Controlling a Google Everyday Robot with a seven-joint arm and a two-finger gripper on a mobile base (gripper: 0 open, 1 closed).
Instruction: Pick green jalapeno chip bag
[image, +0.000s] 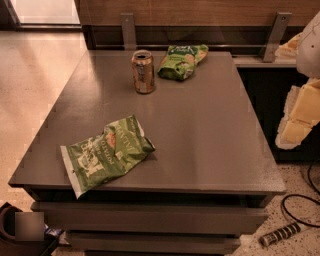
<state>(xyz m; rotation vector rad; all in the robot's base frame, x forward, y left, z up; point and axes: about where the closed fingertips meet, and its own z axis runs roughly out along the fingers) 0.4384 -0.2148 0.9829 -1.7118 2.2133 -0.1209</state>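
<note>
Grey bench bears the green jalapeno chip bag, flat near its front-left corner, ungrasped. Pincer hangs beyond the right edge, well apart, fully open; approach, grasp and lift remain.

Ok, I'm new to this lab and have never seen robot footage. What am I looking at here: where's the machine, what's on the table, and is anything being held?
This is one picture from the robot's only camera, looking down on a grey table. Where the camera is mounted is not on record. The pale blocky shapes at the right edge appear to be the robot's arm. Its tool hangs there beside the table, well away from everything on it.

Three things are on the table. The green jalapeno chip bag, which the robot is meant to pick, lies flat and crinkled near the front left corner and has white lettering. At the back a can stands upright. Just right of the can lies a smaller bright-green snack bag. All three rest on the table, so nothing has been picked up yet.
</note>
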